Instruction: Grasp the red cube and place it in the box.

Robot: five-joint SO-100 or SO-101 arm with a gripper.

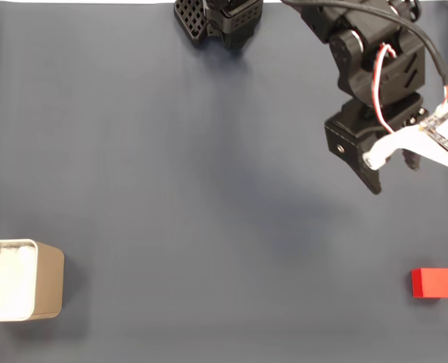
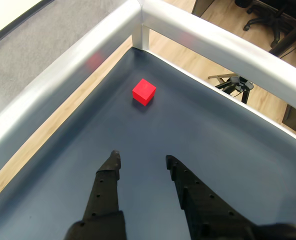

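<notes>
In the wrist view the gripper point(image 2: 142, 159) sits at bottom centre, fingers spread and empty, aimed at the cube point(image 2: 144, 92) above it, likely lining up a grasp; in the fixed view the box point(image 1: 48, 280) waits at lower left.

One red cube point(image 1: 431, 283) is lying on the dark blue mat point(image 1: 194, 189) in the fixed view, and the same single cube is showing in the wrist view point(image 2: 144, 92). One box point(image 1: 21, 280) is sitting on that mat, and one gripper point(image 2: 143, 159) with two black fingers point(image 2: 107, 180) is reaching in from the bottom of the wrist view. Two silver rails point(image 2: 63, 65) are meeting at one corner beyond the cube, and one black office chair point(image 2: 268, 15) is standing on the wooden floor past them.
</notes>
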